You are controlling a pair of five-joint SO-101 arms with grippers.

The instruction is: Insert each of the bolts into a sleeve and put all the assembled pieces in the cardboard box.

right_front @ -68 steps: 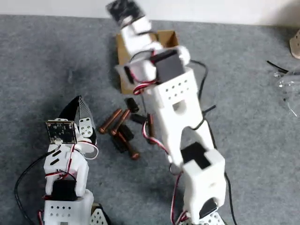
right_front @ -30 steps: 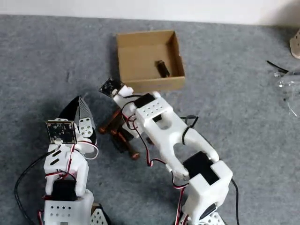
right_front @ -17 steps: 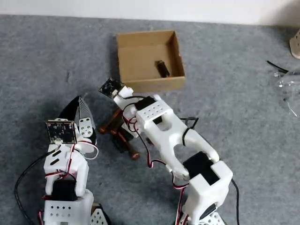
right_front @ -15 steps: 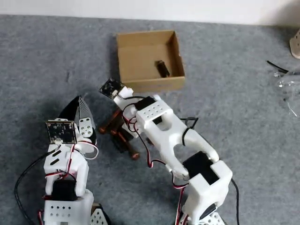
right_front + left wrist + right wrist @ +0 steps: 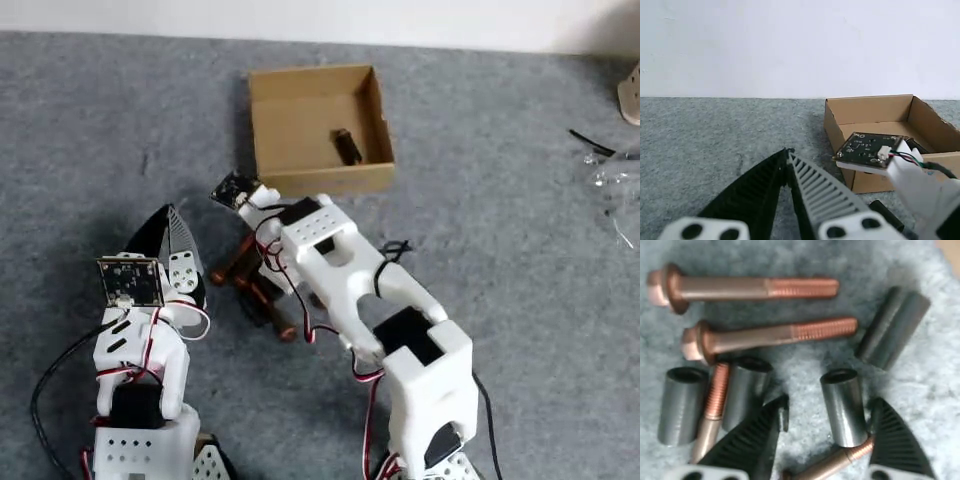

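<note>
4 copper-coloured bolts (image 5: 752, 288) lie loose on the grey carpet (image 5: 90, 120), mixed with 4 dark sleeves (image 5: 892, 326), and every bolt here lies outside a sleeve. 2 of the bolts lie side by side, roughly parallel, with their heads the same way. A 3rd bolt (image 5: 715, 405) lies in the gap between 2 neighbouring sleeves; we cannot tell whether it touches them. The 4th bolt (image 5: 832, 461) lies slanted close under the right gripper (image 5: 830, 407).

That gripper is spread wide, with 1 finger on each side of a single sleeve (image 5: 840, 387). This sleeve lies on the carpet with its open mouth pointing away from the gripper. 1 finger sits just beside the sleeve and the other stands farther off.

From above, we see this pile (image 5: 262, 290) just in front of the cardboard box (image 5: 330, 182). The right arm stretches over it with its wrist bent down. The box stands open-topped, and 1 dark piece (image 5: 346, 146) lies on its floor near the right-hand wall.

The left gripper (image 5: 170, 210) is off to the side of the pile and apart from it. Its fingers (image 5: 812, 187) are pressed together on nothing, pointing toward the back of the table.

At the table's far right edge lie some clear plastic items (image 5: 612, 172). A white wall (image 5: 790, 45) rises behind the carpet.
</note>
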